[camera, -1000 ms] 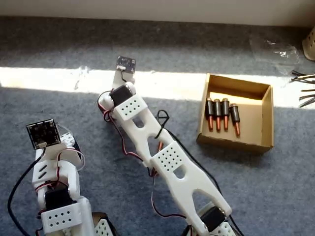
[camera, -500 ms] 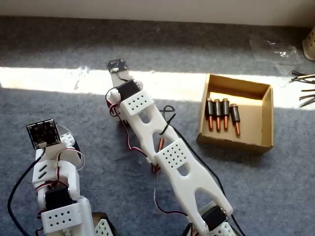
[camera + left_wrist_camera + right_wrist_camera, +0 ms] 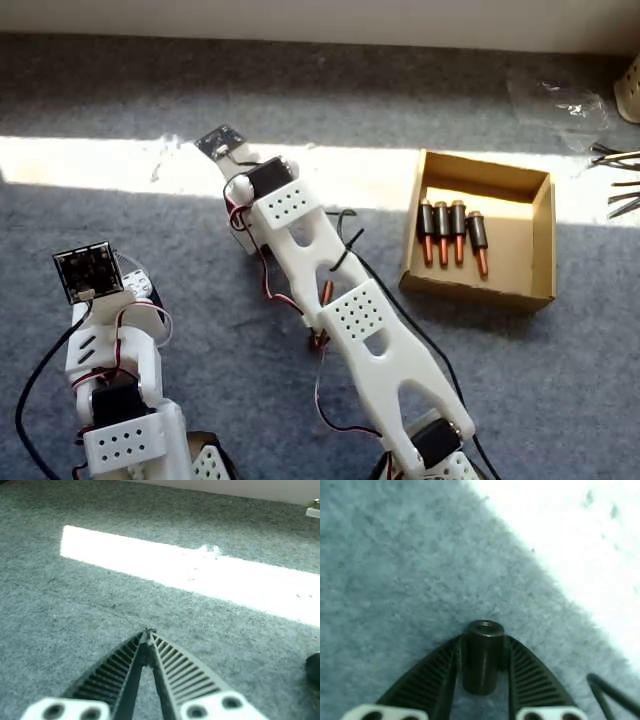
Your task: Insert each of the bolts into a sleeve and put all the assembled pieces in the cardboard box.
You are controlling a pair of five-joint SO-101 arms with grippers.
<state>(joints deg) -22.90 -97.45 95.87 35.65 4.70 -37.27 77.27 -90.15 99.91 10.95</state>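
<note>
Right wrist view has the black ribbed fingers point(image 3: 445, 670) of the right gripper point(image 3: 483, 639) clamped on a short dark cylindrical sleeve point(image 3: 482, 660), upright over the grey carpet point(image 3: 380, 555), while the left gripper point(image 3: 148, 636) has its fingers pressed together on nothing. With four assembled pieces point(image 3: 450, 232) lying in the brown cardboard box point(image 3: 475, 290), a fifth pairing seems in hand. Next, the thin copper bolt point(image 3: 326, 291) by the right arm must be lined up with the sleeve's open bore.

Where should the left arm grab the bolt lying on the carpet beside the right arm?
Probably grip the bolt across its copper shank, coming down from above on the left arm's side: it lies flat on the carpet, its middle hidden under the right arm. The left gripper is shut; open first.
</note>
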